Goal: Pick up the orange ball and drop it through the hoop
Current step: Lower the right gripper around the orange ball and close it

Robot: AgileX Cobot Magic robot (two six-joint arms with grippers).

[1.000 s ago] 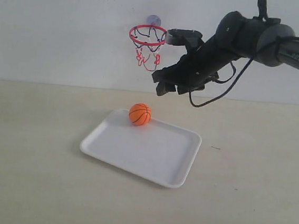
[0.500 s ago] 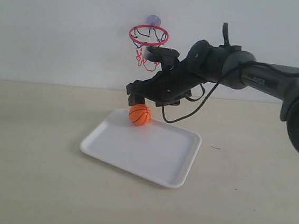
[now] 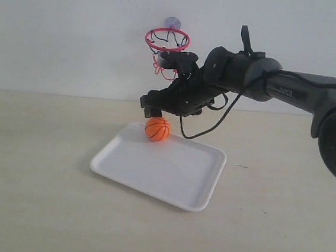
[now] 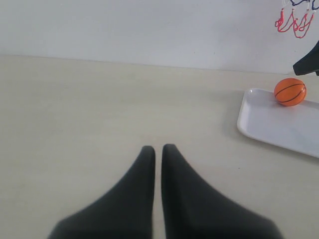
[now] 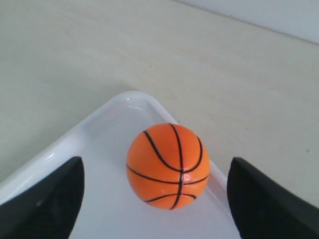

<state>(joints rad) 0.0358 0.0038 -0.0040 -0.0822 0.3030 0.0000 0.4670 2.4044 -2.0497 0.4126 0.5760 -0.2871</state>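
The orange ball (image 3: 157, 128) rests in the far corner of the white tray (image 3: 151, 178), below the hoop (image 3: 167, 39) stuck on the wall. My right gripper (image 3: 152, 108) hangs just above the ball, a little toward the wall, without touching it. In the right wrist view the ball (image 5: 168, 166) lies between the wide-open fingers (image 5: 45, 199), with a gap on each side. My left gripper (image 4: 158, 148) is shut and empty over bare table. From there the ball (image 4: 290, 91) and the net (image 4: 294, 20) show far off to one side.
The tray (image 4: 279, 124) sits on a pale tabletop that meets a white wall behind. The right arm's black cable (image 3: 213, 121) loops down over the tray's far edge. My left arm does not show in the exterior view.
My right arm swung down and left from beside the hoop to just above the ball. Over the last half second it barely shifted. The ball and tray stayed put.
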